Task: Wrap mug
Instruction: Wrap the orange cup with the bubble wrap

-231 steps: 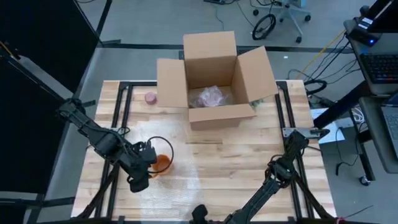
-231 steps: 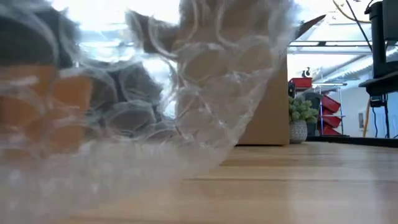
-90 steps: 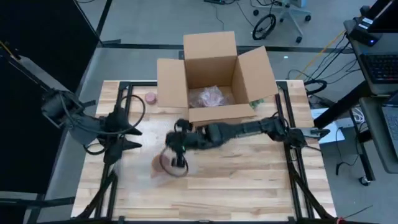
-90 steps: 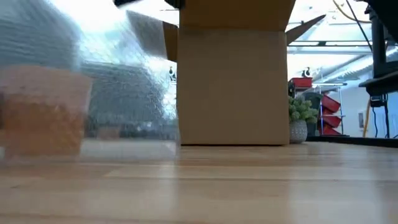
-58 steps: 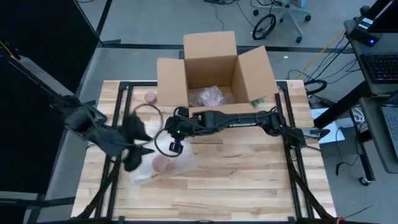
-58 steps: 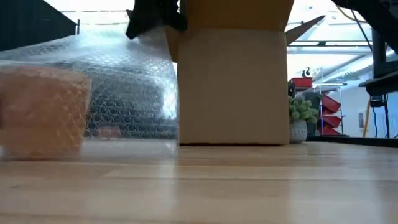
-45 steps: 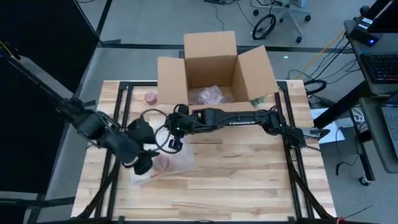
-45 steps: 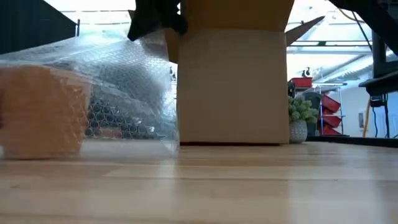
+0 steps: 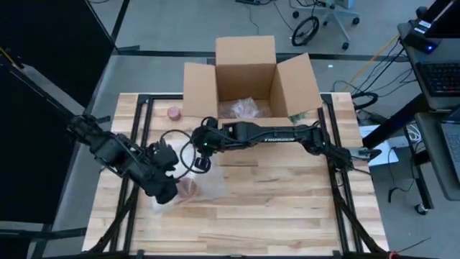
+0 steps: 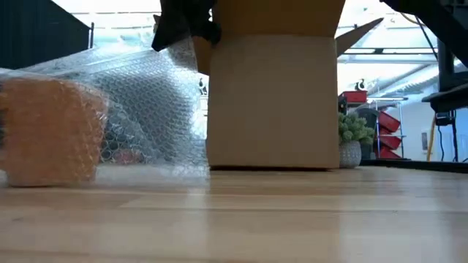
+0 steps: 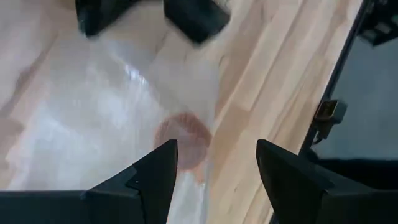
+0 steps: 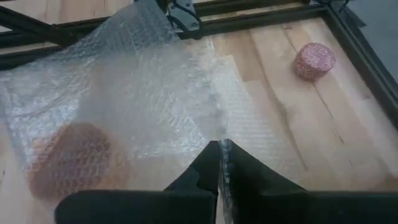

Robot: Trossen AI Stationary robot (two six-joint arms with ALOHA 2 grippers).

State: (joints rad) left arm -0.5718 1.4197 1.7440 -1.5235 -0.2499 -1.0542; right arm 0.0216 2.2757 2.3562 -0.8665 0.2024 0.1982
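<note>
Wood table [image 9: 287, 201] — right gripper [image 12: 219, 163] pinches bubble wrap [image 12: 143, 93] over orange mug [image 10: 50, 131]; left gripper [image 11: 211, 177] spread wide above it, near cardboard box [image 9: 248, 86].

The back middle of the bench [image 9: 287, 208] is blocked by the open box [image 9: 248, 93]. The left-centre is taken up by raised bubble wrap [image 9: 205, 180] over the mug [image 9: 188, 189], with both arms reaching in there. A small pink roll [image 9: 174, 113] lies near the box's left flap. The front and right boards are left bare.
</note>
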